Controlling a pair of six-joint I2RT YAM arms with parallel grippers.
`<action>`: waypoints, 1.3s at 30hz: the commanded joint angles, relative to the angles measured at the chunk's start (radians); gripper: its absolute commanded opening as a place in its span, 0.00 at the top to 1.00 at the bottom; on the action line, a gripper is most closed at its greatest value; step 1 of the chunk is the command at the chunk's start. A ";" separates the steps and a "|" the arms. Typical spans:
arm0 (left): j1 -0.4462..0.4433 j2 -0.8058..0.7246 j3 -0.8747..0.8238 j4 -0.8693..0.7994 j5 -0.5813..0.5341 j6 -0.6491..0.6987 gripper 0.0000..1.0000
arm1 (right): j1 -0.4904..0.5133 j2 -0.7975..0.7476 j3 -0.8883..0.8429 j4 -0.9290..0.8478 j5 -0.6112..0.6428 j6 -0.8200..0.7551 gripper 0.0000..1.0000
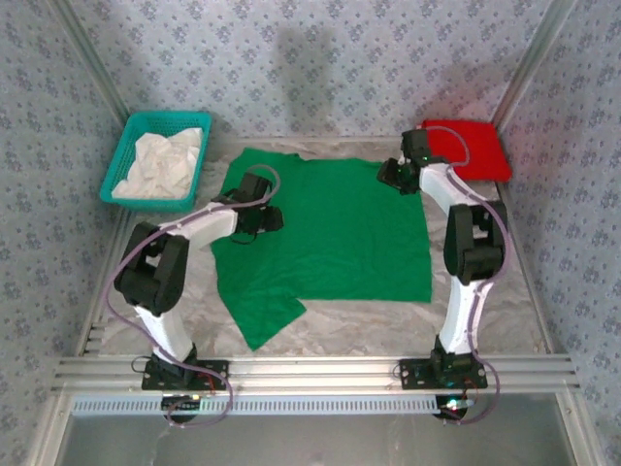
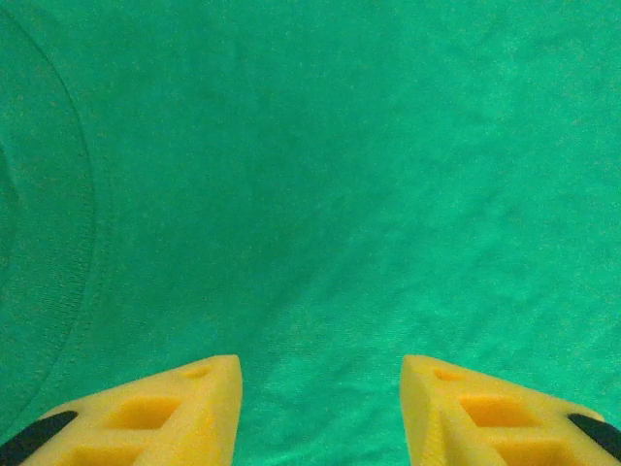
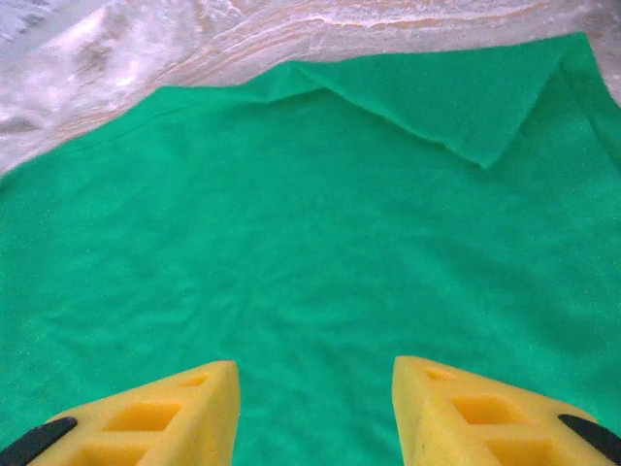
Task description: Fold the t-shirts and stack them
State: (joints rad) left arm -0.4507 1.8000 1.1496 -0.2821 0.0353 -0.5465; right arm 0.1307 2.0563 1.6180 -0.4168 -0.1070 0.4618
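Green t-shirt [image 1: 330,233] lies spread flat in the middle of the counter [image 1: 505,311], with one sleeve sticking out toward the near left. Its long axis seems to run left to right, sleeves at the left end and hem at the right.

The left hand [image 1: 260,216] sits over the shirt's left end, fingers spread with nothing pinched; its wrist view has flat green fabric and a curved seam off to its left. The right hand [image 1: 396,175] hovers over the far right corner, fingers likewise spread and empty. Just ahead of it, at the far edge, a small flap of the shirt is turned over on itself.

So each hand has fabric directly below it, one at each end of the long axis, which should suit a two-handed fold.

A flat red object rests at the far right corner, just beyond the right hand, probably where the stack goes.
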 commanded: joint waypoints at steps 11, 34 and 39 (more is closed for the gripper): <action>-0.019 -0.151 -0.366 0.113 -0.014 -0.129 0.54 | -0.054 0.339 0.386 -0.078 -0.057 0.110 0.51; -0.052 -0.228 -0.449 0.054 -0.146 -0.085 0.54 | -0.043 0.148 0.179 0.205 -0.087 0.347 0.59; -0.053 -0.226 -0.455 0.068 -0.172 -0.081 0.54 | 0.011 0.085 -0.039 0.302 -0.072 0.406 0.55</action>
State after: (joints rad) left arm -0.5007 1.5463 0.7044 -0.1055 -0.0895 -0.6441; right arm 0.1169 2.1376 1.6188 -0.2100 -0.1982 0.8173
